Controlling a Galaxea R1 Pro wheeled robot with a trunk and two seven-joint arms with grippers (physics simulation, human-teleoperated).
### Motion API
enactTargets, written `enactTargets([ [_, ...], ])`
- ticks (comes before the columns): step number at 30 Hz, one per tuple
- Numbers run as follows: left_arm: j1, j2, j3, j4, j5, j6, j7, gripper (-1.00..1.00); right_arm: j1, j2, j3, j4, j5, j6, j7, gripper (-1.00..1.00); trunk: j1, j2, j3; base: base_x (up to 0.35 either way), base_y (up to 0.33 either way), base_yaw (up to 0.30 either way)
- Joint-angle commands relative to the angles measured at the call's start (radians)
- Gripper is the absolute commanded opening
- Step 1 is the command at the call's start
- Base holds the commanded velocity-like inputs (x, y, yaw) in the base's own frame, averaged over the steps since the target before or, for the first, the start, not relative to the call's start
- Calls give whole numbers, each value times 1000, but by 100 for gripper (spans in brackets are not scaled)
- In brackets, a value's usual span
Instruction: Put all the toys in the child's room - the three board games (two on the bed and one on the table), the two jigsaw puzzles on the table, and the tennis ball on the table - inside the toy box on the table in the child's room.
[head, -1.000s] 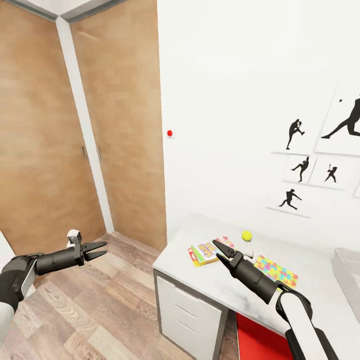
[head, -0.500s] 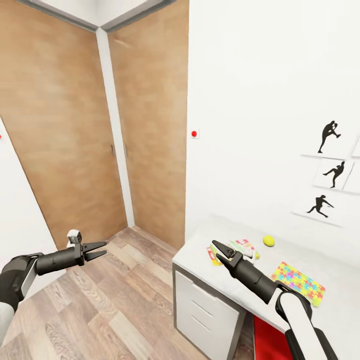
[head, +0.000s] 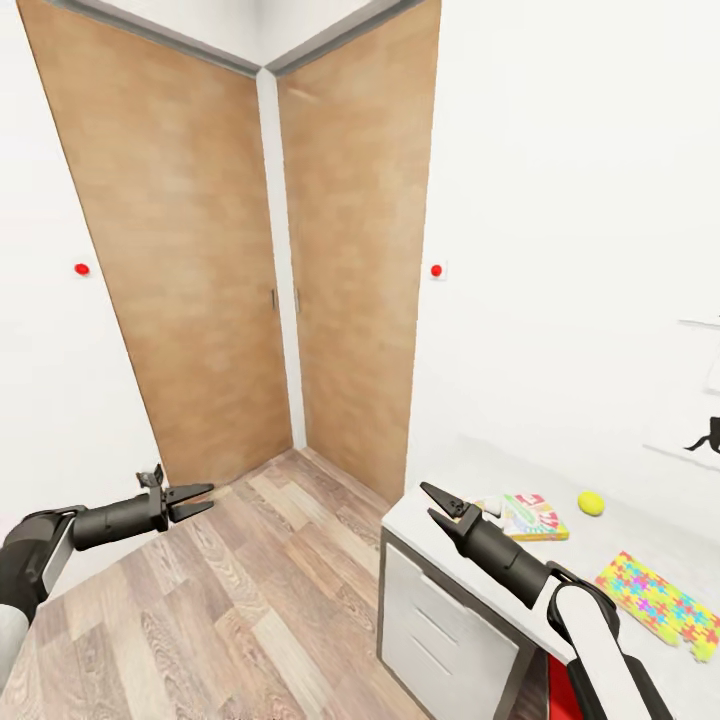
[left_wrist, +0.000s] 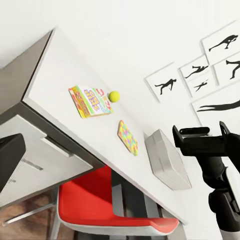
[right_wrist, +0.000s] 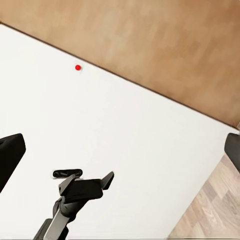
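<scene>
Meanwhile the head camera has swung left, sliding the white surface toward the right edge; board game, tennis ball and jigsaw puzzle lie on it. Left claw and right claw are spread, empty. Seemingly the robot is turning away, perhaps toward the bed.

no text is coming through legibly in these views. the board game lying on the table is showing bold block lettering on its cover, seen again from the left wrist, but the letters are blurring too much to read. the framed prints on the wall are carrying only black player silhouettes, with no captions or numbers showing.
</scene>
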Motion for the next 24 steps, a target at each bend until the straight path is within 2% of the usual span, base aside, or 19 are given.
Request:
enactTargets([
  [1, -1, 0, 0, 1, 1, 11, -3, 100, 0, 0, -2, 0, 1, 4, 3, 100, 0, -1, 0, 0, 0, 282],
  [9, -1, -1, 0, 1, 1, 10, -3, 100, 0, -1, 3, 0, 4, -29, 3, 100, 0, -1, 3, 0, 0, 282],
  [24, 0, -1, 0, 0, 0, 11, -3, 100, 0, 0, 20, 0, 6, -37, 2, 100, 0, -1, 9, 3, 0, 282],
])
